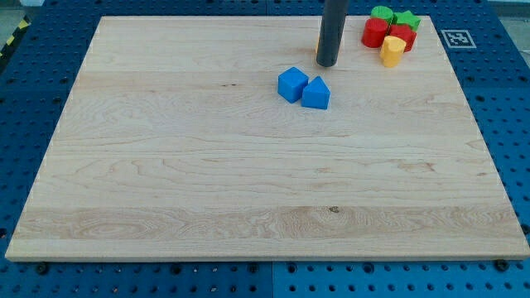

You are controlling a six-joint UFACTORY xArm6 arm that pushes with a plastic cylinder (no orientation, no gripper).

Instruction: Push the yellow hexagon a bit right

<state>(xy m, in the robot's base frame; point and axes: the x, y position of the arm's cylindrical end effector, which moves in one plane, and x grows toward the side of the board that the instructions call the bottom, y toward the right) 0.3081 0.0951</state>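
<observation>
My tip [328, 64] rests on the board near the view's top, right of centre. A thin orange-yellow sliver [318, 50] shows at the rod's left edge. It looks like a yellow block almost wholly hidden behind the rod, and its shape cannot be made out. A second yellow block [392, 50] lies to the tip's right, at the lower edge of a cluster. Its shape is unclear.
The cluster at the top right holds a green round block [382, 13], a green star [406, 19] and two red blocks [374, 33] [402, 37]. A blue cube [292, 84] and a blue triangular block [315, 93] touch each other just below and left of the tip.
</observation>
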